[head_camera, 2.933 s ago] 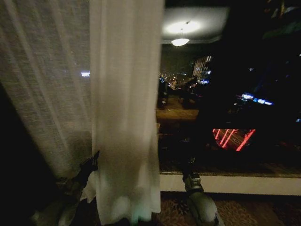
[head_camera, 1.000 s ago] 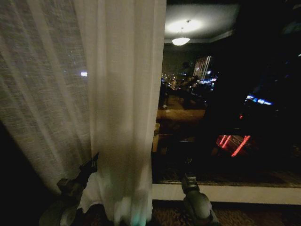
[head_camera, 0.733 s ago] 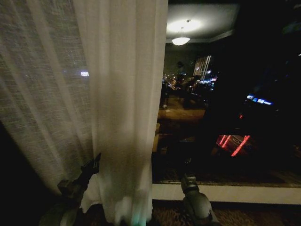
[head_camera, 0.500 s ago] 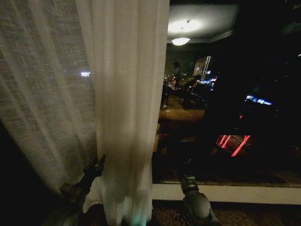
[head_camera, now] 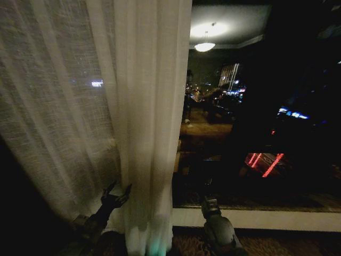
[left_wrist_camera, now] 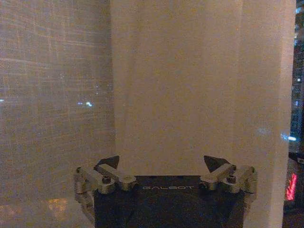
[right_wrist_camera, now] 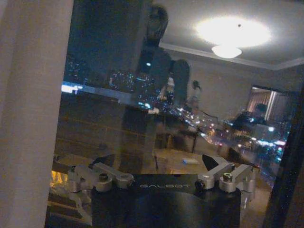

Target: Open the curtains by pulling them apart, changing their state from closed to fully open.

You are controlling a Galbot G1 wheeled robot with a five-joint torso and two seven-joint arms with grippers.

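Observation:
The sheer off-white curtains hang before a dark window. One stretch [head_camera: 53, 106] spreads flat on the left, and a gathered bundle of folds [head_camera: 152, 106] hangs down the middle, its edge at the bare glass. My left gripper [head_camera: 118, 193] is low at the left side of the bundle, open, its fingers just short of the fabric. In the left wrist view the left gripper [left_wrist_camera: 162, 162] holds nothing and faces the folds [left_wrist_camera: 190, 85]. My right gripper [head_camera: 209, 201] sits low by the sill, open, facing glass in the right wrist view [right_wrist_camera: 158, 161], with the curtain edge [right_wrist_camera: 28, 118] beside it.
To the right of the folds the bare window glass [head_camera: 256, 117] reflects a ceiling lamp [head_camera: 204, 47] and city lights. A white sill [head_camera: 256, 217] runs below it, with patterned carpet [head_camera: 186, 246] underneath. The lower left corner is dark.
My left gripper has moved right and slightly lower, up to the gathered folds, and the flat sheer stretch has widened rightward. The right gripper has barely moved.

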